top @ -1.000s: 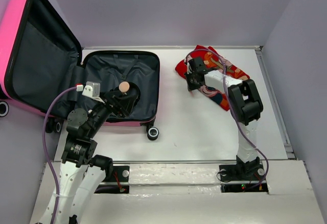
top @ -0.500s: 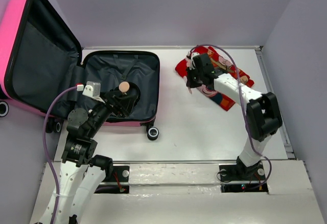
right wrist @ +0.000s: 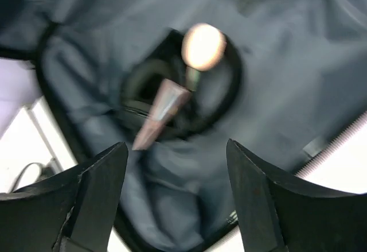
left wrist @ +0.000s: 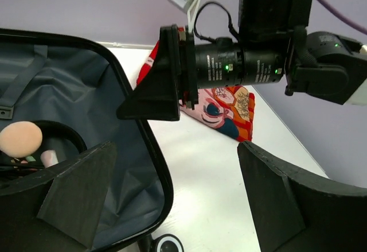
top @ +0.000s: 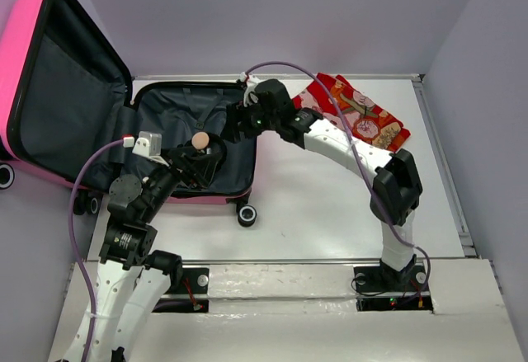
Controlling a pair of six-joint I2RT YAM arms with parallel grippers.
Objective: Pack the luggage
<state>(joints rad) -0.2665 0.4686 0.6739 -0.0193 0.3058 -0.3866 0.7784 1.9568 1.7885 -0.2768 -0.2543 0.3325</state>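
White tabletop (top: 330,205) holds the open luggage (top: 25,57), a stiff, likely light hard shell best taken by its lid rim, left gripper (left wrist: 175,148) and right gripper (right wrist: 176,148) both spread, empty.

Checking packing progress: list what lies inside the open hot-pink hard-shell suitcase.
A peach round puff and a tan stick in a black round pouch on grey lining. The left gripper hides the rest.

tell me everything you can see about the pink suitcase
The suitcase is a hot-pink hard shell with black zipper trim, dark grey fabric lining and small black wheels. It lies open at the left of the table: base flat, lid propped up and leaning outward. A peach puff sits in the base. The open right pincer hovers over the base; no contact shows.
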